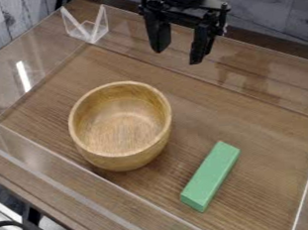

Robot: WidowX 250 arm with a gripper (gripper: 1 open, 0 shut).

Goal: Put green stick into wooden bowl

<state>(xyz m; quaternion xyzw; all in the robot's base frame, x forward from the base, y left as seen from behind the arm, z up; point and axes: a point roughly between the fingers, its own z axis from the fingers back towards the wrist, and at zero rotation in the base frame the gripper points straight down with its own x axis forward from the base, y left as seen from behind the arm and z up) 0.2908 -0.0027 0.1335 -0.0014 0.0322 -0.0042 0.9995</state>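
A mint-green stick (210, 176) lies flat on the wooden table, at the front right, angled toward the upper right. Left of it stands the round light-tan wooden bowl (120, 124), upright and with nothing inside. My black gripper (179, 41) hangs at the back centre, well above the table, its fingers (155, 35) spread apart and pointing down with nothing between them. It is far behind both the bowl and the stick, touching neither.
Clear plastic walls (21, 77) ring the table surface on all sides. A small clear bracket (84, 25) stands at the back left corner. A grey wall runs behind the gripper.
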